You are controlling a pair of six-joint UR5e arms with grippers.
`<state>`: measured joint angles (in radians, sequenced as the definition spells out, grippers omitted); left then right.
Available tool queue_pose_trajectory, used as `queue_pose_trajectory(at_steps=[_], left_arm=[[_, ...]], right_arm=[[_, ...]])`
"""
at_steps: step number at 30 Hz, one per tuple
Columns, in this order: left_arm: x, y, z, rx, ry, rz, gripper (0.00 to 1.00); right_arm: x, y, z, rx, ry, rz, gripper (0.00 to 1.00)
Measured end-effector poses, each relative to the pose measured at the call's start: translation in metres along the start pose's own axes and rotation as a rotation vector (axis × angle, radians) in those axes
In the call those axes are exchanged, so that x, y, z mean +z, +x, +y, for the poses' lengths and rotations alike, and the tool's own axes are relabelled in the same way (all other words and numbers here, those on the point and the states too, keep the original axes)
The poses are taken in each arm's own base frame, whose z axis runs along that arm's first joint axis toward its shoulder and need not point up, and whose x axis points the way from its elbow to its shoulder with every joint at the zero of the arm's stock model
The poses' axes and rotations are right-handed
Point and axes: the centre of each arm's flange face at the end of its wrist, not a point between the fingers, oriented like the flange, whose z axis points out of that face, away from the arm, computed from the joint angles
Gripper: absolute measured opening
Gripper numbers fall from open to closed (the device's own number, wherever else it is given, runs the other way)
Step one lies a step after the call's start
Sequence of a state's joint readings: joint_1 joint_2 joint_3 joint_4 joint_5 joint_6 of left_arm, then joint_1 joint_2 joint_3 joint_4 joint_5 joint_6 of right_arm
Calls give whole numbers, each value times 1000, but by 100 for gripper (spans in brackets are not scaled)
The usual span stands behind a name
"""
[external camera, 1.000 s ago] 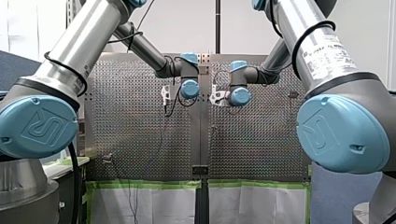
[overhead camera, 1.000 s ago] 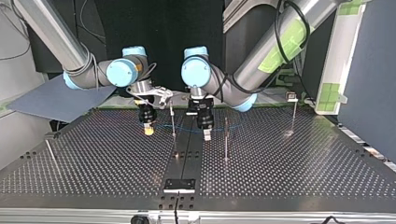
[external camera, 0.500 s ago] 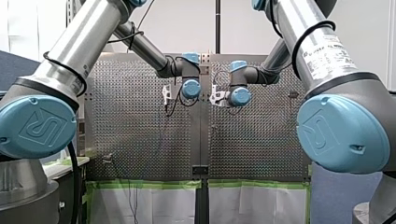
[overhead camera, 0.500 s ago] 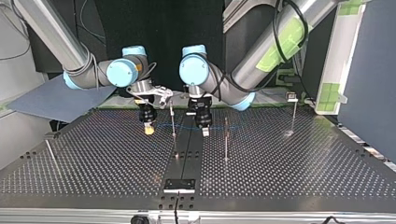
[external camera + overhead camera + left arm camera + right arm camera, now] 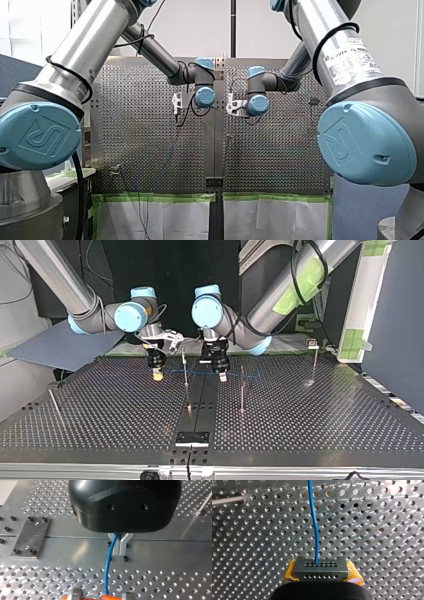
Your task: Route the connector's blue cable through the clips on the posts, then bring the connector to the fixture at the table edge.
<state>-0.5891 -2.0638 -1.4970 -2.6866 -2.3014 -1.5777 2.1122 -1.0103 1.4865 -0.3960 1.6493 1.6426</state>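
Our left arm (image 5: 75, 60) comes in at the near left and our right arm (image 5: 345, 60) at the near right, each with a big blue joint cap close to us. Farther off, over the perforated table (image 5: 135, 150), their blue-capped wrists sit side by side but apart, on either side of the table's centre seam (image 5: 218, 150). Each wrist has a white bracket on its left. Green tape (image 5: 155, 197) lines one table edge, with white sheeting (image 5: 150, 220) beside it.

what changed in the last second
My left gripper shifted up in the top view, higher or farther toward the arms, I cannot tell which; my right gripper edged the same way, less. It stays shut on the connector, blue cable running between them; posts unmoved.
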Motion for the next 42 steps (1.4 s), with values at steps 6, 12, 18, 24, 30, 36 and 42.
queue_pose_trajectory(at_steps=[6, 12, 18, 24, 30, 36, 42], left_arm=[[-9, 15, 1, 8, 18, 2, 0], [-18, 24, -2, 22, 35, 15, 0], [-28, 42, -8, 51, 57, 40, 0], [-36, 59, -11, 72, 71, 62, 0], [-45, 80, -6, 79, 77, 71, 0], [-54, 94, 1, 91, 91, 85, 0], [-56, 97, 1, 93, 105, 90, 0]], right_arm=[[-6, -12, 3, -1, -4, -19, 0], [-13, -26, 4, -3, -6, -34, 0], [-18, -34, 5, -7, -5, -46, 0], [-22, -37, 1, -15, 1, -58, 0], [-26, -41, -3, -24, 5, -73, 0], [-33, -52, -2, -28, 6, -82, 0], [-38, -59, -3, -32, 8, -93, 0]])
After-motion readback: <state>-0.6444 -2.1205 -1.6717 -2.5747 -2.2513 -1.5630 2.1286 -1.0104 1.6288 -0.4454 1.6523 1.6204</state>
